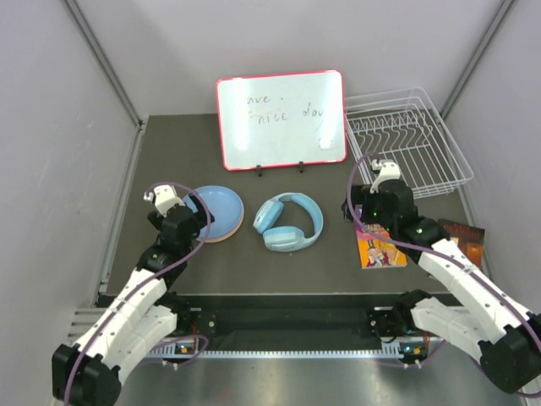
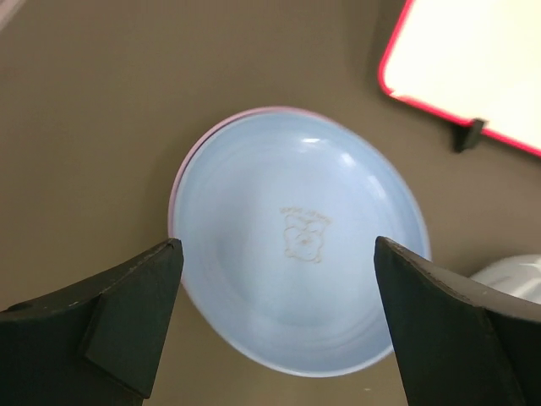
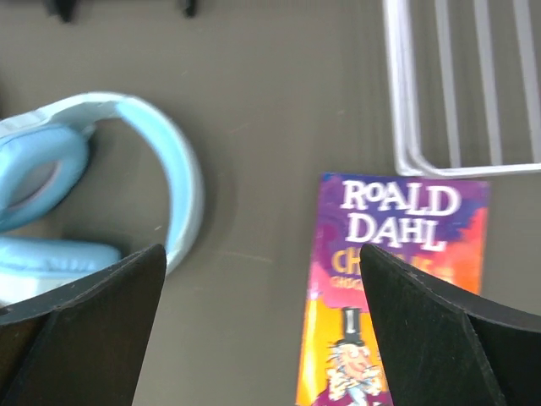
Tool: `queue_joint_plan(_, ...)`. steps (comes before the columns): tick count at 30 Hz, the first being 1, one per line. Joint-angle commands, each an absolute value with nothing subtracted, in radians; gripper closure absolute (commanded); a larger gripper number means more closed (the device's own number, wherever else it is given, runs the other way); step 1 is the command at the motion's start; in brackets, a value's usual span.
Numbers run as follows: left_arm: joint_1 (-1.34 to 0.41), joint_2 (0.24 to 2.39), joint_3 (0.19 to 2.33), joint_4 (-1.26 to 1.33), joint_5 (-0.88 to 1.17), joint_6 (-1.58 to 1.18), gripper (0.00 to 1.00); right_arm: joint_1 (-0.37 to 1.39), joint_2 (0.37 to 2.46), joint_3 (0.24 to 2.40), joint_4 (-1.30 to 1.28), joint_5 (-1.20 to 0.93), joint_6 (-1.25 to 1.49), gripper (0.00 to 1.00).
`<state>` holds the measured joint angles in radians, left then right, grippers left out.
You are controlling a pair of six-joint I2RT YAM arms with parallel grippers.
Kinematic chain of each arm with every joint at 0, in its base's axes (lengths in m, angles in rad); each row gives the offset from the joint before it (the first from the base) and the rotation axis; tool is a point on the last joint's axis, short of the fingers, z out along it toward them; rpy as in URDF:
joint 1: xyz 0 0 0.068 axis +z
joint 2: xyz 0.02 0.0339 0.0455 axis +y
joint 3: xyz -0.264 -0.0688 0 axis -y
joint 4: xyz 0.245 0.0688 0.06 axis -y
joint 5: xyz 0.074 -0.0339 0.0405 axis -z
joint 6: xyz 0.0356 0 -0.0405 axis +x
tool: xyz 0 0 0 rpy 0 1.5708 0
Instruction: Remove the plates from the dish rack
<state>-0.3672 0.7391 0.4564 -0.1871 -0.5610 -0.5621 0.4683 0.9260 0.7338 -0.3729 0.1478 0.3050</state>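
Observation:
The plates (image 1: 218,213) lie stacked on the dark table at the left, a light blue plate (image 2: 296,237) on top with a pink rim (image 2: 181,173) showing under it. My left gripper (image 1: 188,218) hangs well above the stack's left edge, open, and nothing is between its fingers (image 2: 277,247). The white wire dish rack (image 1: 406,139) stands at the back right, and I see no plates among its prongs. My right gripper (image 1: 376,222) is open in front of the rack's near-left corner (image 3: 410,127); its fingers (image 3: 262,250) hang above a purple book and hold nothing.
A red-framed whiteboard (image 1: 281,118) stands upright at the back centre. Light blue headphones (image 1: 289,222) lie mid-table, right of the plates. A purple Roald Dahl book (image 1: 380,247) lies under my right gripper, with a dark book (image 1: 467,234) to its right. Grey walls enclose the table.

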Motion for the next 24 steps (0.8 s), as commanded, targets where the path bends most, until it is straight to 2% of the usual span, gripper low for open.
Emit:
queue_joint_plan(1,-0.364,0.673,0.531,-0.126,-0.440,-0.414,0.01,0.460,0.812,0.698,-0.298,0.351,0.233,0.03)
queue_joint_plan(7,-0.364,0.663,0.600,-0.143,-0.302,-0.333,0.01,0.459,0.680,0.605,-0.155,0.534,0.209,0.02)
queue_joint_plan(11,-0.364,0.649,0.586,-0.083,-0.223,-0.287,0.01,0.459,0.632,0.493,-0.026,0.727,0.189,0.01)
queue_joint_plan(16,-0.365,0.634,0.562,-0.029,-0.161,-0.247,0.01,0.459,0.640,0.345,0.233,0.824,0.092,0.00)
queue_joint_plan(24,-0.373,0.621,0.545,-0.009,-0.187,-0.222,0.01,0.459,0.660,0.281,0.290,0.927,0.112,0.01)
